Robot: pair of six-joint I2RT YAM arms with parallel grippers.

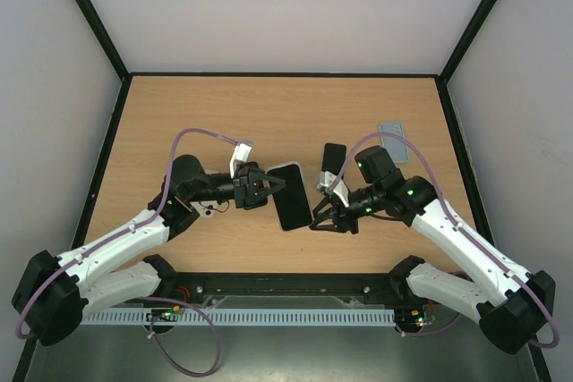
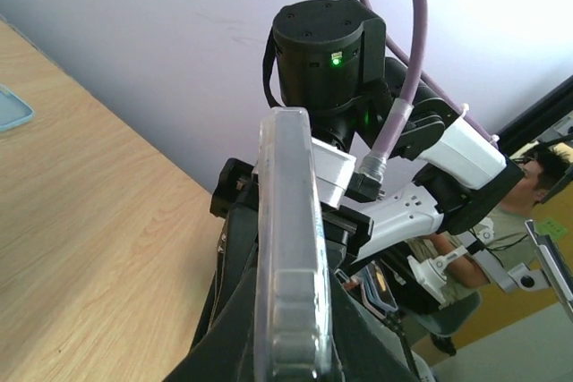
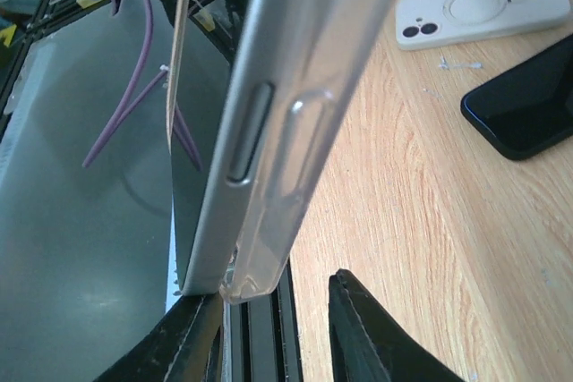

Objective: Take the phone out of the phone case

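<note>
The phone (image 1: 291, 196) in its clear case is held screen up above the table's middle. My left gripper (image 1: 267, 187) is shut on its left side; in the left wrist view the clear case edge (image 2: 291, 221) runs up between the dark fingers (image 2: 224, 310) of that gripper (image 2: 291, 319). My right gripper (image 1: 320, 216) is open at the phone's right side. In the right wrist view the silver phone edge (image 3: 269, 87) and the clear case (image 3: 313, 158) part slightly at the lower corner, just above the open gripper (image 3: 269, 315). Its left finger (image 3: 192, 342) is close under that corner.
A second black phone (image 1: 333, 158) and a pale blue clear case (image 1: 392, 136) lie on the table behind the right arm. The right wrist view shows a white case with a ring (image 3: 483, 15) and a black phone (image 3: 528, 109) lying flat. The table's front rail (image 3: 269, 346) is close below.
</note>
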